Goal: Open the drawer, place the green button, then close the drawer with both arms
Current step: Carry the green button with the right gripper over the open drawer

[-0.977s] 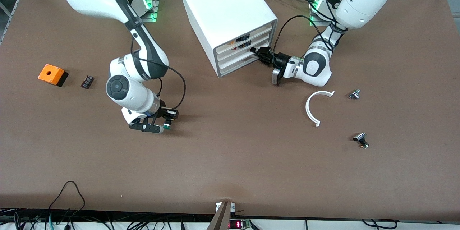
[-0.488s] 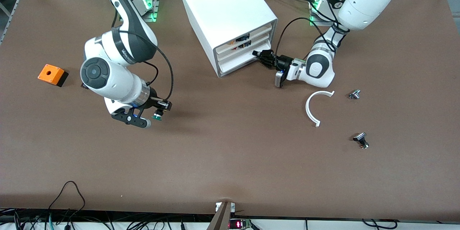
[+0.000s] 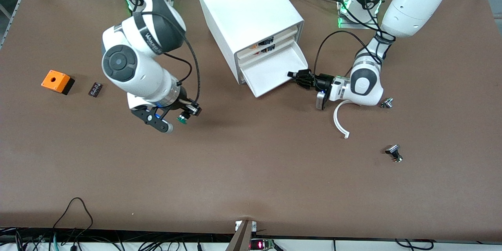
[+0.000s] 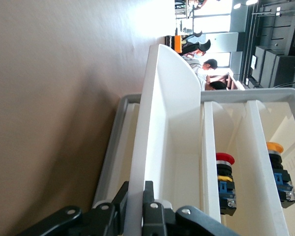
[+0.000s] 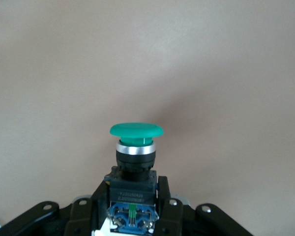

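The white cabinet [image 3: 243, 4] stands at the table's back middle. Its lowest drawer [image 3: 274, 72] is pulled out and its tray shows nothing inside. My left gripper [image 3: 295, 76] is shut on the drawer's front wall; in the left wrist view the fingers [image 4: 150, 206] clamp the white front wall [image 4: 160, 123]. My right gripper [image 3: 187, 112] is shut on the button [image 3: 182, 119] and holds it in the air over bare table, toward the right arm's end from the drawer. The right wrist view shows the button's green cap [image 5: 135, 131] and my gripper [image 5: 132, 209] clamping its black-and-blue body.
An orange box [image 3: 57, 81] and a small black part [image 3: 95, 89] lie toward the right arm's end. A white curved piece [image 3: 340, 119] and two silver-black knobs [image 3: 387, 103] [image 3: 394, 153] lie near the left arm. The upper drawers hold a red button [image 4: 224, 177] and a yellow one [image 4: 277, 167].
The left gripper has pulled the lowest drawer out of the cabinet. The right arm has lifted the button higher and carried it a little toward the cabinet.
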`<action>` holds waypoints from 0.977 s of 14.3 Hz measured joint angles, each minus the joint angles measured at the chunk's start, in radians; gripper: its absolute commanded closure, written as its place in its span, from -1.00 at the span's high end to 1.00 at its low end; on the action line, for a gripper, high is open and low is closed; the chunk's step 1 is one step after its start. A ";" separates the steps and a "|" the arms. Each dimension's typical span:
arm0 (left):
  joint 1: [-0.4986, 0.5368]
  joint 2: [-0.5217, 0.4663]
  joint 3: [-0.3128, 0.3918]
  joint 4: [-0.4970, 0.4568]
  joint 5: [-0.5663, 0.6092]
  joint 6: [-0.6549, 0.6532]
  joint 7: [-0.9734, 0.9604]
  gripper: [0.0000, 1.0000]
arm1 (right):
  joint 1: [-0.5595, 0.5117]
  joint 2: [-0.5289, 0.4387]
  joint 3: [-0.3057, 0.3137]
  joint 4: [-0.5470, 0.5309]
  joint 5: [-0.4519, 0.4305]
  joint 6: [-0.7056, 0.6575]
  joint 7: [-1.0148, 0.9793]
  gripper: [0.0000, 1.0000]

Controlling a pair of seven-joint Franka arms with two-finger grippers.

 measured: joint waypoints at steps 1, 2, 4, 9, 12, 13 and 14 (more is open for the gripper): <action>0.002 0.007 0.013 0.021 0.009 -0.004 -0.008 -1.00 | 0.027 0.010 0.000 0.028 0.000 -0.004 0.063 -1.00; 0.004 0.012 0.022 0.037 0.017 -0.008 -0.017 -1.00 | 0.057 0.022 0.000 0.055 0.000 -0.005 0.126 -1.00; 0.014 0.018 0.031 0.060 0.026 -0.011 -0.035 -1.00 | 0.113 0.053 -0.001 0.116 0.000 -0.005 0.251 -1.00; 0.022 0.029 0.044 0.094 0.052 -0.001 -0.088 1.00 | 0.199 0.134 -0.002 0.246 -0.001 0.039 0.507 -1.00; 0.048 0.031 0.057 0.111 0.060 0.002 -0.104 1.00 | 0.257 0.176 -0.003 0.258 -0.002 0.118 0.639 -1.00; 0.059 0.027 0.058 0.121 0.073 0.002 -0.125 1.00 | 0.280 0.191 -0.003 0.259 -0.009 0.145 0.685 -1.00; 0.068 0.019 0.058 0.136 0.108 0.001 -0.170 1.00 | 0.303 0.208 -0.004 0.259 -0.020 0.172 0.730 -1.00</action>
